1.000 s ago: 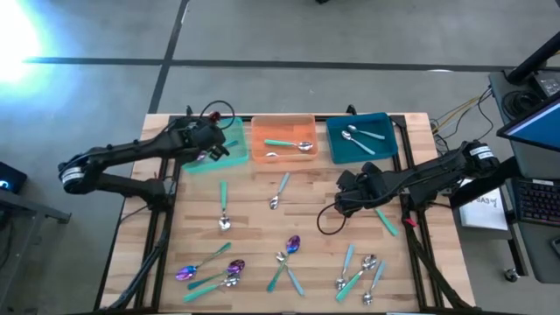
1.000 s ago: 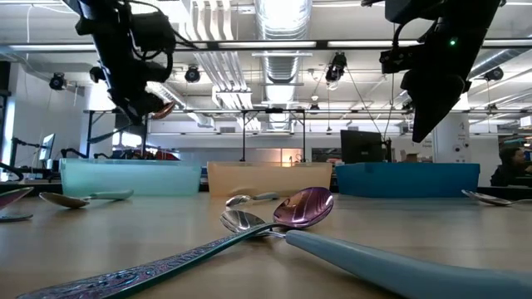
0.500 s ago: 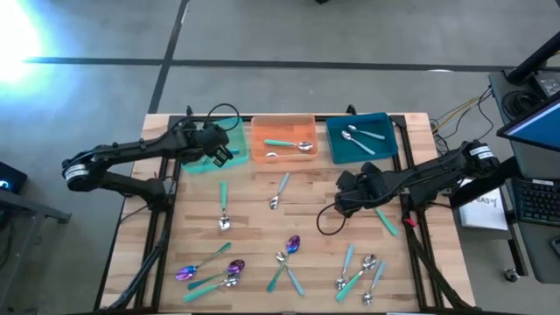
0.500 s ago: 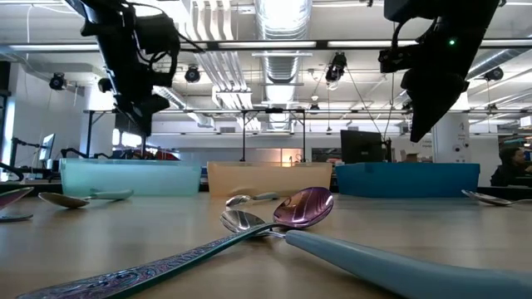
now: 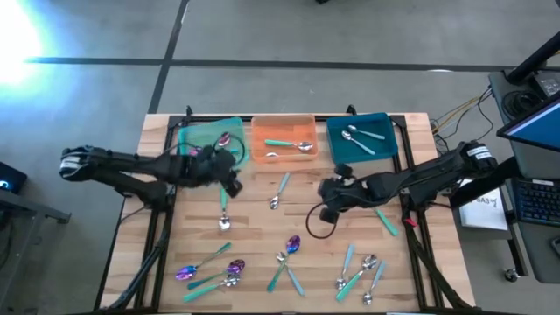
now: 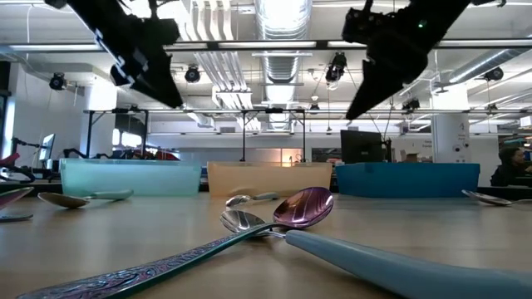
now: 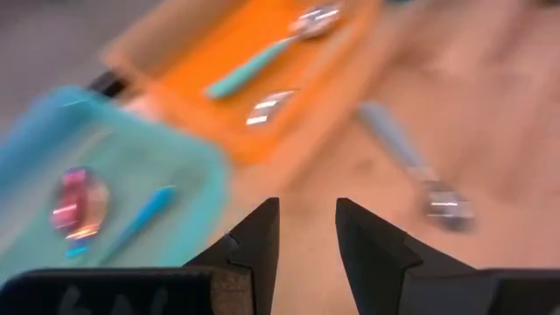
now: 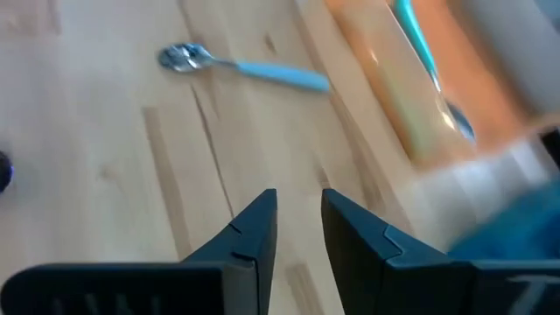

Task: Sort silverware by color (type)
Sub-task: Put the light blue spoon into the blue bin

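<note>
Near edge, loose spoons (image 5: 229, 270): purple-headed and silver-headed pieces with teal handles lie in small clusters along the bench's front edge, toward the left corner, the middle and the right.
Closest spoon (image 6: 303, 208): in the low view an iridescent purple bowl rests against a silver bowl, with a teal handle and a patterned handle crossing toward the camera.
Mid-bench spoons (image 5: 224, 206): one teal-handled, silver-headed spoon lies left of centre; another (image 5: 280, 190) lies near the centre, just in front of the orange tray.
Left gripper (image 5: 229, 175): the arm reaches in low from the bench's left edge; the gripper hangs above the wood just in front of the green tray, fingers (image 7: 254, 241) parted with a narrow gap and nothing between them.
Right gripper (image 5: 328, 194): the arm stretches in from the right edge to mid-bench; fingers (image 8: 254, 229) parted slightly, grasping nothing, bare wood below.
Open room: a bare strip of wood lies between the two grippers and the front clusters.
Green tray (image 5: 194, 140): far left corner; holds two purple-headed spoons (image 5: 225, 140) with teal handles.
Orange tray (image 5: 284, 124): far edge, middle; holds silver-headed, teal-handled spoons.
Teal tray (image 5: 385, 144): far right corner; holds silver-headed spoons with light teal handles.
</note>
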{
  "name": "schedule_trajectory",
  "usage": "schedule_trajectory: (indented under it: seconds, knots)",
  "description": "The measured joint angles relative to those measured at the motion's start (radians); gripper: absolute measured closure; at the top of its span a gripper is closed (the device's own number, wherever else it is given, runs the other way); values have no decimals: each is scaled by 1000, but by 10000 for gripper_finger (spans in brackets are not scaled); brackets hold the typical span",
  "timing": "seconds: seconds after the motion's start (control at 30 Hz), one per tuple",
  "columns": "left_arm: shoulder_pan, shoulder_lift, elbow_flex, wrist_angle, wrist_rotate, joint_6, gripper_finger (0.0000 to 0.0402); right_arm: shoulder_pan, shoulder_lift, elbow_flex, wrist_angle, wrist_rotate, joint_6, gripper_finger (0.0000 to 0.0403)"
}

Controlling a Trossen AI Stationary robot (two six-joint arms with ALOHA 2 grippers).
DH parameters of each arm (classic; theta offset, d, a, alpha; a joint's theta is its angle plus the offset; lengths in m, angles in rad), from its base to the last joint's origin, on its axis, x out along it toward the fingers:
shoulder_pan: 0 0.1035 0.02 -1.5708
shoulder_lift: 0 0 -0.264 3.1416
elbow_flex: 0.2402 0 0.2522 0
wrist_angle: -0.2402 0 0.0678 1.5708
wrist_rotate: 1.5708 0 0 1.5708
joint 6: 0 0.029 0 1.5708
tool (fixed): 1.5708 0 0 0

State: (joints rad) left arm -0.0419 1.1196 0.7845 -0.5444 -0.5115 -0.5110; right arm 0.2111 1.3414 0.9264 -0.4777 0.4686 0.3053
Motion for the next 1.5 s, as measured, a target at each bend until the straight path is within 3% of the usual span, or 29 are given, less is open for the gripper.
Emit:
schedule_trajectory:
  seconds: [0.2,0.37,0.5,0.8,1.03,1.2,1.37,1.5]
  knots:
    - [-224,2,0,63,-105,-130,303,-2,94,0,170,0,-161,277]
    - [-342,2,0,82,-156,-236,303,-7,193,6,295,3,-377,245]
    - [-406,2,0,121,-158,-261,303,-24,264,46,300,3,-536,243]
    - [-448,-3,0,141,-158,-269,303,-116,370,161,295,-18,-581,264]
    - [-450,-28,0,144,-138,-277,303,-190,400,213,265,-263,-641,264]
    - [-475,-56,24,137,-126,-266,303,-225,399,238,252,-308,-738,266]
    - [-505,-75,81,128,-126,-226,303,-256,410,247,256,-464,-770,265]
    - [-535,-75,140,108,-131,-193,303,-267,420,248,276,-478,-785,264]
